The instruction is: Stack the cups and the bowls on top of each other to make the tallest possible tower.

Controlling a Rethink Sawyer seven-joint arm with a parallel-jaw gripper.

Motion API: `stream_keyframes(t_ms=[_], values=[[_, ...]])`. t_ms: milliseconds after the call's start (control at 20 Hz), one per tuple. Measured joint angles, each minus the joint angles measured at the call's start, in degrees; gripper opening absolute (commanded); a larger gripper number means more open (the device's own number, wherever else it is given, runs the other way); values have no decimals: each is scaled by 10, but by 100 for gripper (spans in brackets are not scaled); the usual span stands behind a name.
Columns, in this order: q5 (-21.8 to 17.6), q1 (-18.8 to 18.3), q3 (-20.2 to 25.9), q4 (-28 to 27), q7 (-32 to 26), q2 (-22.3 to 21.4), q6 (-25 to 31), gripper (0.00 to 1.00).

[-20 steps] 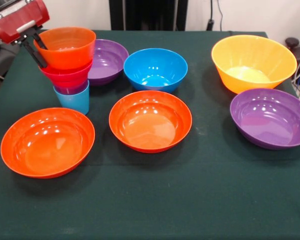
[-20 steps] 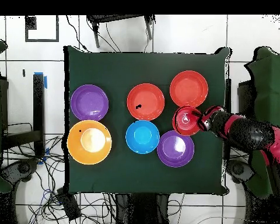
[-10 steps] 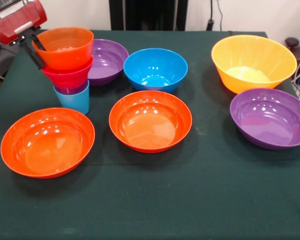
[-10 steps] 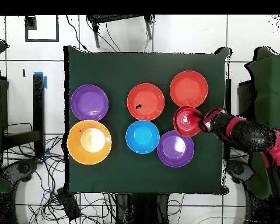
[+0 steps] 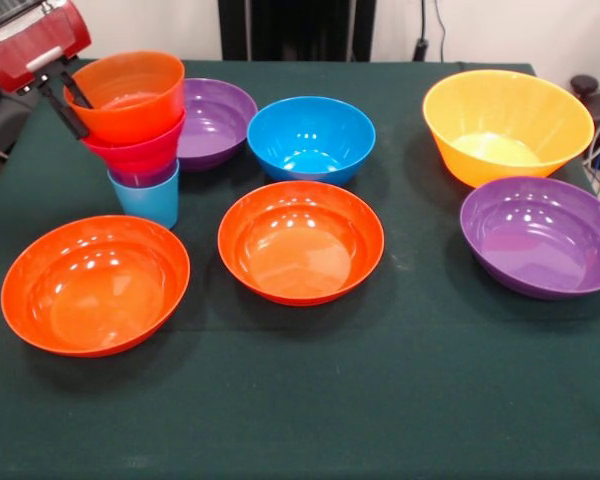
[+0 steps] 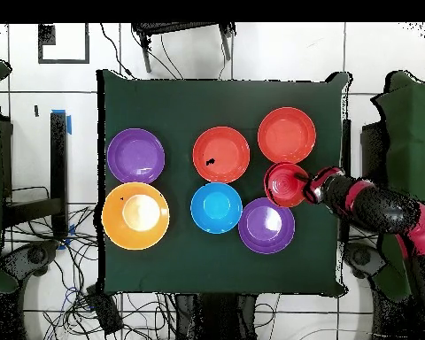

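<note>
The tower (image 5: 140, 150) stands at the left. It has a light blue cup (image 5: 148, 203) at the bottom, then a purple cup (image 5: 140, 179), a pink bowl (image 5: 132, 155) and a small orange bowl (image 5: 130, 100) on top. My gripper (image 5: 74, 106) is shut on the small orange bowl's left rim, one finger inside and one outside. The bowl leans slightly left. In the overhead view the gripper (image 6: 312, 187) meets the tower (image 6: 285, 184) near the table's right edge.
A purple bowl (image 5: 220, 120) touches the tower from behind, with a blue bowl (image 5: 310, 135) beside it. Two orange-red bowls (image 5: 95, 285) (image 5: 300, 240) sit in front. A yellow-orange bowl (image 5: 507, 120) and another purple bowl (image 5: 540, 235) are at the right.
The gripper has shifted a little left and down, and the small orange bowl has moved with it, tilting slightly on the tower. Nothing else moved.
</note>
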Motion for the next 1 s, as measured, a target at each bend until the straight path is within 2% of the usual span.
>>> stream_keyframes(t_ms=[650, 700, 1000], values=[[-3, -5, 0, 1, 0, 1, 0, 0], [-3, -5, 0, 1, 0, 1, 0, 100], [-4, -6, 0, 4, 0, 1, 0, 100]])
